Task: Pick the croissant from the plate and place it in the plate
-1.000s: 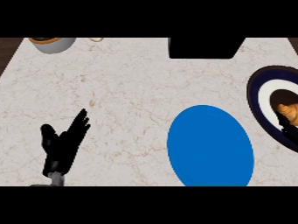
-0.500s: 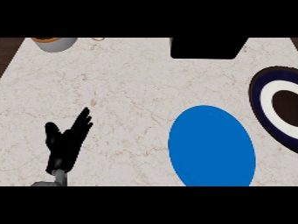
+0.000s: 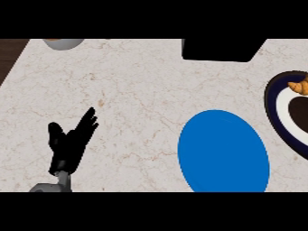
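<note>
- Croissant (image 3: 307,83): lies at the far rim of the dark-rimmed plate (image 3: 276,118), at the right edge of the view; that plate is cut off by the edge.
- Blue plate (image 3: 223,151): near centre-right on the marble counter (image 3: 136,90), just left of the dark-rimmed plate, with nothing on it.
- Left hand (image 3: 68,143): near left, resting, fingers straight, pointing far and slightly apart, holding nothing.
- Right hand: only fingertips visible, at the right edge, over the dark-rimmed plate.
- Black box (image 3: 221,49): far edge, centre-right.
- Bowl (image 3: 63,43): far left, partly cut off.
</note>
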{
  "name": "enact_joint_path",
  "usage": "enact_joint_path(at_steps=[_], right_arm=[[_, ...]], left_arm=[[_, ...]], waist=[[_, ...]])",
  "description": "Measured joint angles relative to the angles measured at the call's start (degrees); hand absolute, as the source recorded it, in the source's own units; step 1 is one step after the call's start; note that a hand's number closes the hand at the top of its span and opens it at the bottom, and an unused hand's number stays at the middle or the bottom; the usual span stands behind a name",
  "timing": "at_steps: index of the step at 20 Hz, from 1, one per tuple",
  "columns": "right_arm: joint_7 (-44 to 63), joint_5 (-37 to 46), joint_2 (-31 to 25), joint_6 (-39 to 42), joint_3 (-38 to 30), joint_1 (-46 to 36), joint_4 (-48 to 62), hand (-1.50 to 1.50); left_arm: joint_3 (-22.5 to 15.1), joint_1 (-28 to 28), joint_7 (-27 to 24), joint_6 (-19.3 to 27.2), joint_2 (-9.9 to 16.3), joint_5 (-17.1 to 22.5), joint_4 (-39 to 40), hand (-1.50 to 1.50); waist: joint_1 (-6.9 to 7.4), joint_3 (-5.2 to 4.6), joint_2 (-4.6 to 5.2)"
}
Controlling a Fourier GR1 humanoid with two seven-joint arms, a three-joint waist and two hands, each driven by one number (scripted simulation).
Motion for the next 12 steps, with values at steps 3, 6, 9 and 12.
enact_joint_path(at_steps=[3, 6, 9, 12], right_arm=[[-4.2, -0.9, -0.1, 3.6, -0.9, -2.4, 4.6, -1.5], [-9.5, -3.4, 0.4, 6.6, -3.3, -4.1, 7.0, -1.5], [-13.9, -7.0, 0.7, 9.1, -6.9, -5.5, 8.5, -1.5], [-17.1, -10.3, -0.2, 12.7, -10.2, -5.5, 10.6, -1.5]], left_arm=[[-0.5, 0.5, -0.2, 0.2, -0.5, -0.3, 0.0, 0.0], [0.2, -0.4, -0.1, 0.3, -0.2, -0.3, 0.6, 0.0], [0.6, 0.0, -0.5, -0.3, 0.1, 0.1, 1.0, 0.0], [0.8, 0.2, -0.8, -0.3, 0.3, 0.0, 0.7, 0.0]], waist=[[0.09, 0.08, 0.1], [-0.2, 0.12, 0.14], [-0.45, 0.11, 0.07], [-0.83, 0.06, -0.07]])
